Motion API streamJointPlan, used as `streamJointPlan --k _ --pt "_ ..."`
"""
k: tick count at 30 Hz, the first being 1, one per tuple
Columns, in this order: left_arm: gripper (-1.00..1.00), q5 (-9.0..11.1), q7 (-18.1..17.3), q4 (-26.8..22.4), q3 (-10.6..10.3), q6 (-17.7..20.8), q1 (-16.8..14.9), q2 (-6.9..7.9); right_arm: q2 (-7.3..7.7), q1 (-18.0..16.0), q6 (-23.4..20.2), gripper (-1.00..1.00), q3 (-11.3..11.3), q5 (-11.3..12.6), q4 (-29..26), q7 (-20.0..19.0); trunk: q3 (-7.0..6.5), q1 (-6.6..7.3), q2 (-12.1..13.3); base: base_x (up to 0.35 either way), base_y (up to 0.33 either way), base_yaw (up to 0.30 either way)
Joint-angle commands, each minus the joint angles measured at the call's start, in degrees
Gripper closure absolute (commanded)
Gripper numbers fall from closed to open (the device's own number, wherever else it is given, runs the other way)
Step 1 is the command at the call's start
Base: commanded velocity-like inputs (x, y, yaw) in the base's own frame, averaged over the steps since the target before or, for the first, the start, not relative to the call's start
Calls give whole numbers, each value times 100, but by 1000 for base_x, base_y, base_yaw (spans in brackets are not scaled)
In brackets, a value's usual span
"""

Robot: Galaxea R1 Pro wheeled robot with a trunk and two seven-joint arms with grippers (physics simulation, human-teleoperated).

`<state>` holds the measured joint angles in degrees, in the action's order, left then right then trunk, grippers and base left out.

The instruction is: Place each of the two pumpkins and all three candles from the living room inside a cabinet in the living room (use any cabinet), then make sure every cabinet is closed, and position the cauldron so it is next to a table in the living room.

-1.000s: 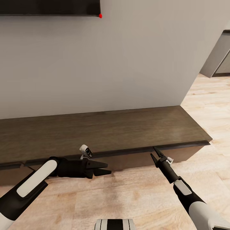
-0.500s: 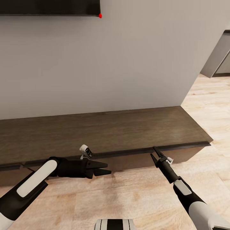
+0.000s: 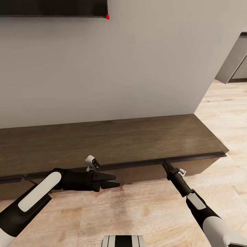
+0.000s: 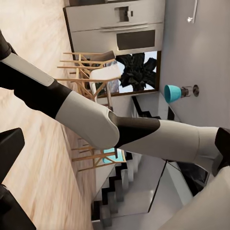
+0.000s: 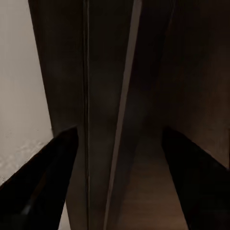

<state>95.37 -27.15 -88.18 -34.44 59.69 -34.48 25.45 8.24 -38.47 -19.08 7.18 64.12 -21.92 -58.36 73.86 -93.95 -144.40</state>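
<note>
Against a plain grey wall runs the long, low dark-brown cabinet [image 3: 113, 140], its drawer fronts flush and closed above a light wood floor [image 3: 144, 206]. At the near right, the right gripper [image 3: 166, 166] has its tip at the cabinet's upper front edge; its wrist view shows two dark fingers [image 5: 40, 184] spread wide, with dark wood between them. At the near left, the left gripper [image 3: 111, 181] hovers over the floor just before the cabinet front, pointing right, fingers parted and empty. A dark screen [image 3: 53, 7] hangs high on the wall.
</note>
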Motion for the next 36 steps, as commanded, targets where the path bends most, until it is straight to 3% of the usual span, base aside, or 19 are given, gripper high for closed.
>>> streamJointPlan --k 1,36 --pt "-100 -28 -46 3 -10 0 -6 4 0 -3 -52 100 2 39 4 -10 4 1 -2 0 0 0" --pt "-100 -36 -45 3 -10 -1 -6 4 -7 -3 -43 100 11 48 4 -21 4 1 -2 -9 0 0"
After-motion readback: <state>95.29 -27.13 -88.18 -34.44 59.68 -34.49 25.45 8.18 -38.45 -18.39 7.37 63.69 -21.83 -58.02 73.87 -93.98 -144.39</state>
